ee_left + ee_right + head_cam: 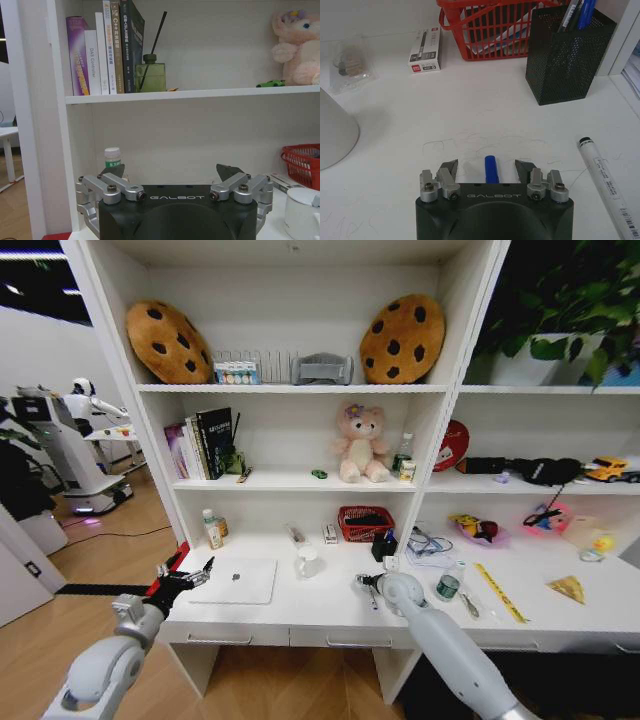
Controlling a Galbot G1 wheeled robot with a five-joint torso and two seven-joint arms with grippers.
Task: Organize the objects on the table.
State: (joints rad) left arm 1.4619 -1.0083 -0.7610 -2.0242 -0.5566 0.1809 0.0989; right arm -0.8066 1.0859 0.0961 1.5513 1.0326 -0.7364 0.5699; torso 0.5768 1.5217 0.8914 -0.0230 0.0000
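On desk – R pincer [489, 168] open astride blue pen [491, 169] | L pincer [196, 574] open.

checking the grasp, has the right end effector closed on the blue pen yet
No: in the right wrist view the right end effector has its fingers spread apart, with the slim blue plastic pen lying untouched between them on the white desk top.

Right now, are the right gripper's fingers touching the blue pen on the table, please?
Apart. In the right wrist view the blue pen lies between the right gripper's open fingers, with bare white table showing on both sides of it.
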